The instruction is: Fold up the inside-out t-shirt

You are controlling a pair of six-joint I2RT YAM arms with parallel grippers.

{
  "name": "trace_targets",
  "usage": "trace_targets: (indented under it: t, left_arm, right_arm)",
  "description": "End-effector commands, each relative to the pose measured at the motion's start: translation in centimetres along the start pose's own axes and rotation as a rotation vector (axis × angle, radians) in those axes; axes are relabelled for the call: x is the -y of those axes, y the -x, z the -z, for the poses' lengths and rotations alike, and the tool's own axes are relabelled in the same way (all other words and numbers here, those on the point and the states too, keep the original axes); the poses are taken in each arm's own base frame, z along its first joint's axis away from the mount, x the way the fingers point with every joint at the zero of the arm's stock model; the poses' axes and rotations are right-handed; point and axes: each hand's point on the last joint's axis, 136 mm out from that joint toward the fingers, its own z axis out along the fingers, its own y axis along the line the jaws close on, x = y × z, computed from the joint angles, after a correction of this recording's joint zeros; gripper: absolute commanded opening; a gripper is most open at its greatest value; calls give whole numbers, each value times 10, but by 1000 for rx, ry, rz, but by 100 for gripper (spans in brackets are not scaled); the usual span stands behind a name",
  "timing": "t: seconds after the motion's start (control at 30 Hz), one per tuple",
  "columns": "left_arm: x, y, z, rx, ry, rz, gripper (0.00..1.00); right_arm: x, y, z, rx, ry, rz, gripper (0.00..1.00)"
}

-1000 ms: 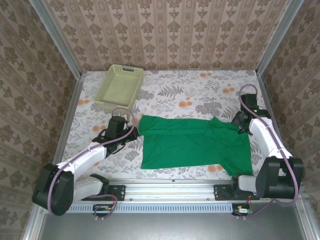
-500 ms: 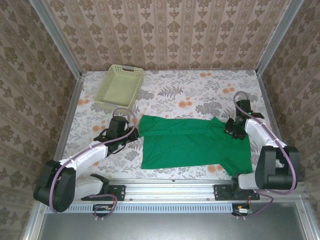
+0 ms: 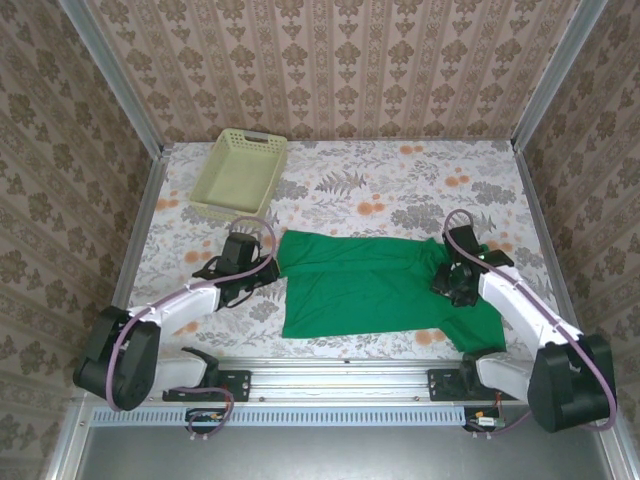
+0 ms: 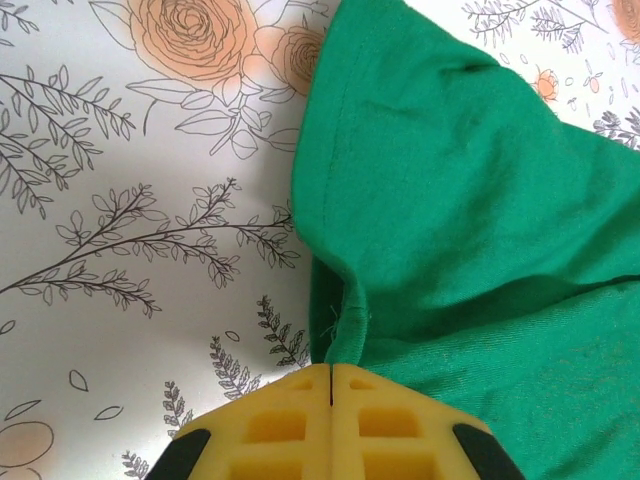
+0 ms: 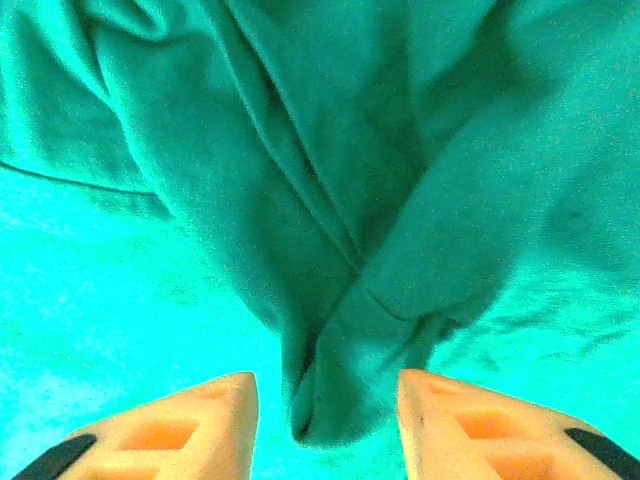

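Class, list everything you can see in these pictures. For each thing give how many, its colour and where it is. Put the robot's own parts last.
t-shirt: 1, bright green, spread on the table's near middle.
basket: 1, pale yellow-green, far left of the table, apart from the t-shirt.
table: 1, white with orange flowers and grey leaves, under everything.
walls: 3, beige patterned, around the table.
rail: 1, silver, along the near edge.
arms: 2, white and black, one at each side of the t-shirt.
left hand: 1, yellow pads, shut on the t-shirt's left edge.
right hand: 1, orange-yellow pads, open astride a fold at the t-shirt's right end.
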Motion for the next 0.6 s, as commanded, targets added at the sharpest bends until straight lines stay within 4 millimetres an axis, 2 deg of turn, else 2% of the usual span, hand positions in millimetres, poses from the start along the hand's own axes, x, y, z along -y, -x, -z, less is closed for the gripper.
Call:
trace_targets:
  t: [0.0, 0.13, 0.3, 0.47, 0.57]
  left_arm:
    - [16, 15, 2, 28, -39, -19, 0]
    - [17, 15, 3, 29, -37, -22, 0]
    - [15, 15, 4, 33, -32, -23, 0]
    - [16, 15, 5, 33, -33, -25, 0]
    - [15, 15, 5, 31, -31, -25, 0]
  right_arm:
    - [5, 28, 24, 91, -33, -10, 45]
    - [-7, 42, 17, 63, 6, 1, 37]
    - [-25, 43, -2, 1, 55, 7, 32]
    - [-3, 51, -12, 32, -80, 27, 32]
    - [2, 57, -16, 48, -120, 46, 38]
